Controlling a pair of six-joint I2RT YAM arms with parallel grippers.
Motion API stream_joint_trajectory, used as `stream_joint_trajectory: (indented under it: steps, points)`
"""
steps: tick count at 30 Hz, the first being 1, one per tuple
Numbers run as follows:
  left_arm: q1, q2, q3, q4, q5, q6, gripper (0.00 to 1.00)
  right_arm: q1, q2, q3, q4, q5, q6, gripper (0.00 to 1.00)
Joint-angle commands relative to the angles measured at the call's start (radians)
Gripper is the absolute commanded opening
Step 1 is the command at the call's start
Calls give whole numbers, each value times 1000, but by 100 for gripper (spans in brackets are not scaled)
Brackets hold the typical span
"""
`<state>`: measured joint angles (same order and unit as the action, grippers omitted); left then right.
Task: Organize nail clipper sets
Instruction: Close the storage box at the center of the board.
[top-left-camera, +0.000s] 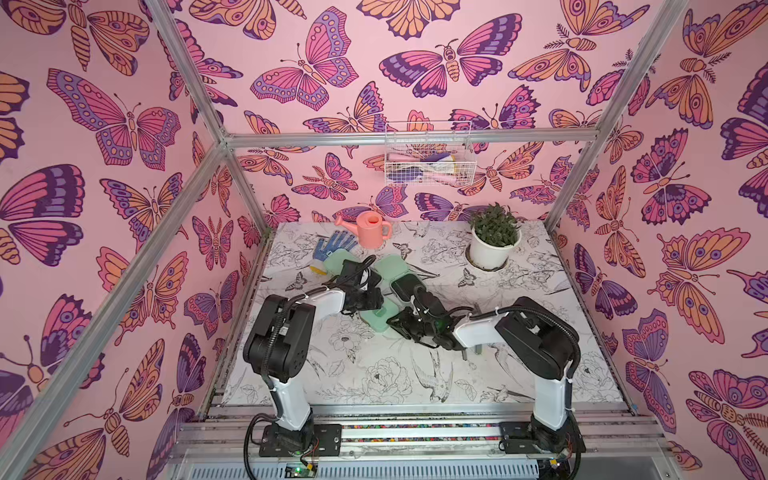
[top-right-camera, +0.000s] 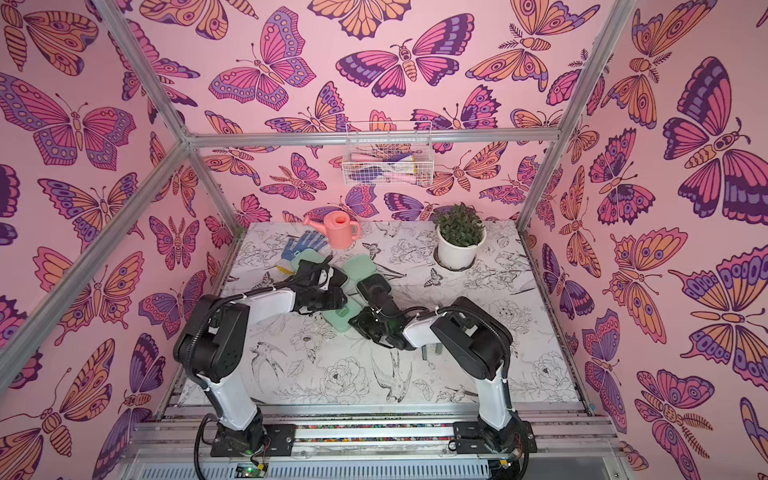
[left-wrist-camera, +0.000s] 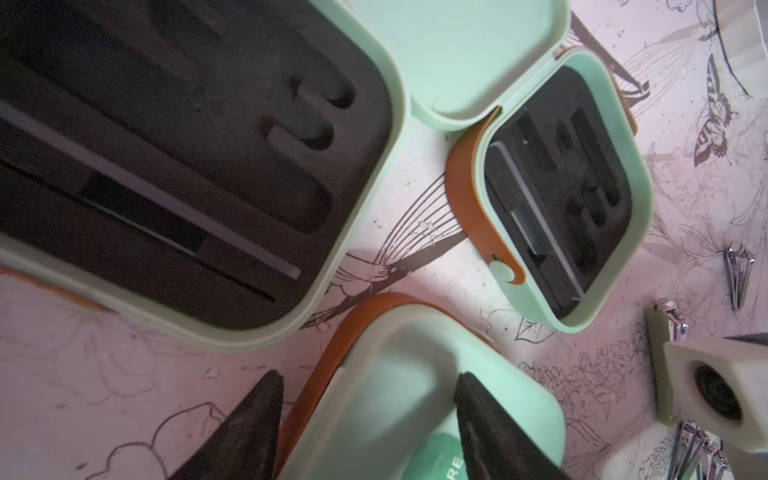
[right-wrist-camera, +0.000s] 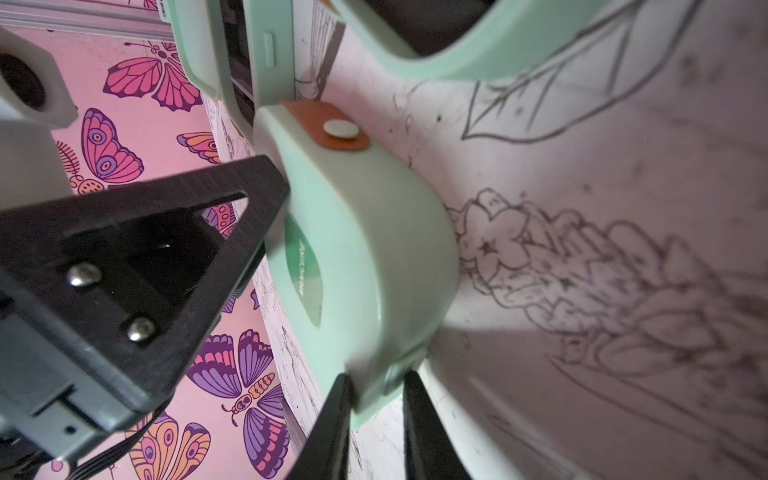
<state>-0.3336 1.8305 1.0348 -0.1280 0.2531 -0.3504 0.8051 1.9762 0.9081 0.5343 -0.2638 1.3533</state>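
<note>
While both arms crowd the middle of the bird-and-flower printed tabletop (top-left-camera: 374, 374), the closed mint-green case (top-left-camera: 376, 320) lies between them.
Smooth rounded-square plastic with a tan leather-like strap (right-wrist-camera: 328, 124), it is pinched at one edge by the right gripper (right-wrist-camera: 378, 399); the left gripper (left-wrist-camera: 365, 374) straddles its strap side, fingers spread, grip impossible to judge. Both opened cases show matte black slotted trays: the nearer open case (left-wrist-camera: 397, 112) cropped at upper left, the farther open case (left-wrist-camera: 642, 199) centre right. Shiny metal clippers (left-wrist-camera: 737, 276) blur at the right edge.
</note>
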Motion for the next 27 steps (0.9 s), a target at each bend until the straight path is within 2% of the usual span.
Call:
stream_joint_trajectory:
  steps: [1, 9, 12, 17, 21, 27]
  points:
    - [-64, 52, -75, -134, 59, -39, 66, -7, 125, -20, -176, 57, -26, 24]
    - [-70, 43, -103, -127, 48, -48, 66, -14, 110, -30, -176, 54, -44, 26]
    - [-70, 25, -109, -131, 36, -54, 66, -14, 46, -8, -275, 61, -120, 31]
    - [-70, -40, -104, -156, 9, -61, 68, -13, -103, 50, -529, 123, -308, 44]
    - [-70, -101, -60, -209, -22, -62, 78, -22, -131, 128, -693, 178, -424, 50]
    - [-67, -219, 9, -326, -137, -74, 89, -48, -35, 211, -708, 114, -465, 50]
